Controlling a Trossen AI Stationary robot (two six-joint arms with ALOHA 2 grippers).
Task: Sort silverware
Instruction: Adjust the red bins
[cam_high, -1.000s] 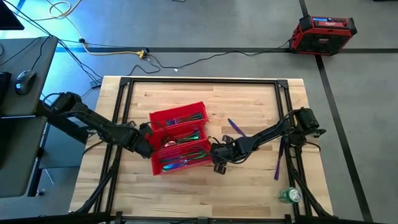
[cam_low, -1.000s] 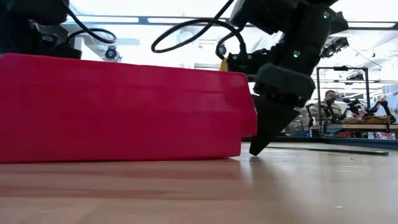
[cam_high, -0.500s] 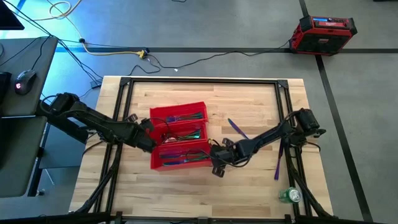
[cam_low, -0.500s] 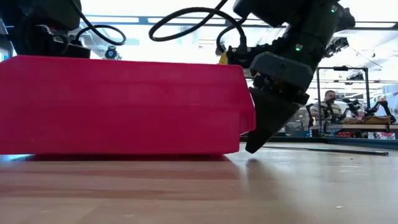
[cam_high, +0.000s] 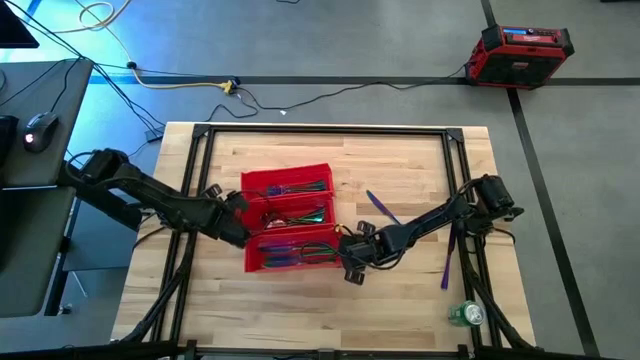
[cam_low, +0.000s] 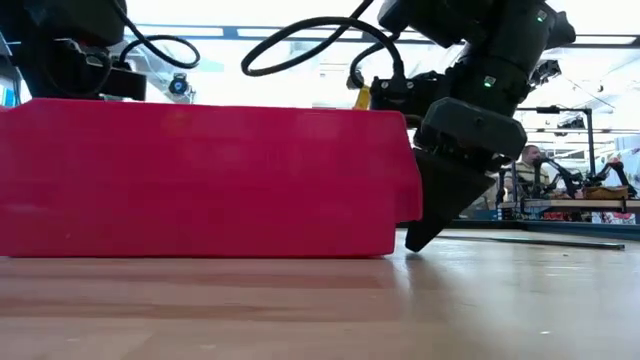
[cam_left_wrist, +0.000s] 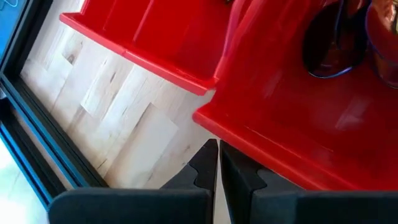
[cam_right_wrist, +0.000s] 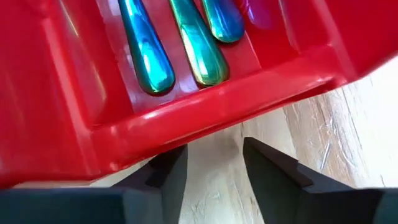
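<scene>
While lying in red three-compartment plastic tray (cam_high: 290, 220), thin iridescent metal silverware (cam_right_wrist: 186, 43) seems light, stiff, slippery; best pinched mid-handle. Right tool (cam_right_wrist: 211, 163) apart beside tray; left tool (cam_left_wrist: 216, 163) together.

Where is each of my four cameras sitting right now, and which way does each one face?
High: overhead, straight down on the table; both arms show, flanking the red tray.
Low: at tabletop height, level across the table; the red tray fills the left, the right gripper beside it.
Left wrist: past shut fingers at the tray's rim.
Right wrist: past open fingers at the silverware in the tray.
Shared: the red tray appears in all four views.
</scene>
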